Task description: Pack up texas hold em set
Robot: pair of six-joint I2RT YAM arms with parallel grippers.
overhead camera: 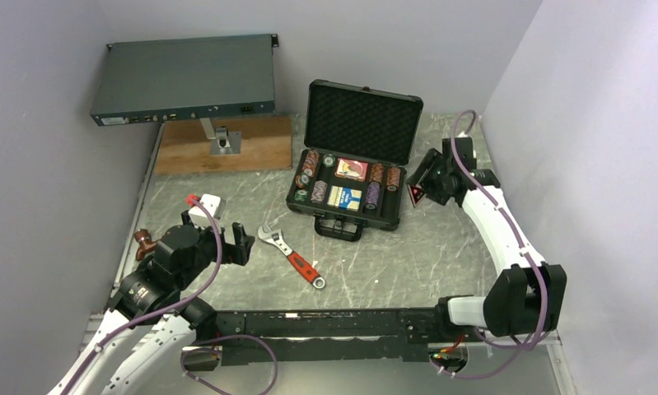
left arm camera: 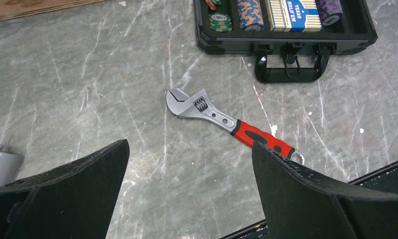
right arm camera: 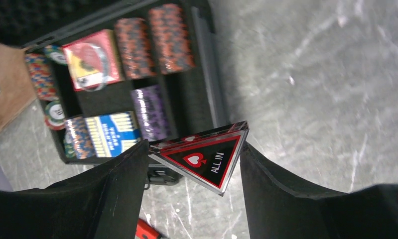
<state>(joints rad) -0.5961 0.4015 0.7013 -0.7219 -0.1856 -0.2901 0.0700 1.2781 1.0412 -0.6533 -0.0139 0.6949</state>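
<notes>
Top external: short reach left

Shows the case (overhead camera: 347, 177) open, lid up, long side running left to right, just left of the right gripper (overhead camera: 421, 186). Puts the left gripper (overhead camera: 236, 243) well apart, spread wide, empty. Finds the small red triangle (right arm camera: 206, 158) pinched between the right fingers, beside the case's right wall.

Smooth grey marbled table (overhead camera: 408, 255), stone-like, faint sheen. Matt black egg-crate foam inside the lid of the case (overhead camera: 362, 123); slightly glossy black plastic on its handle (left arm camera: 286, 74). Satin bare metal on the head of the wrench (left arm camera: 232, 124), glossy red and black grip. Clear, glassy plastic for the triangle (right arm camera: 206, 159), shiny printed face. Printed card with a light gloss on the blue deck (left arm camera: 291, 15). Raw, dull wood for the board (overhead camera: 263, 152). Matt dark-grey painted metal on the rack box (overhead camera: 185, 78).
</notes>
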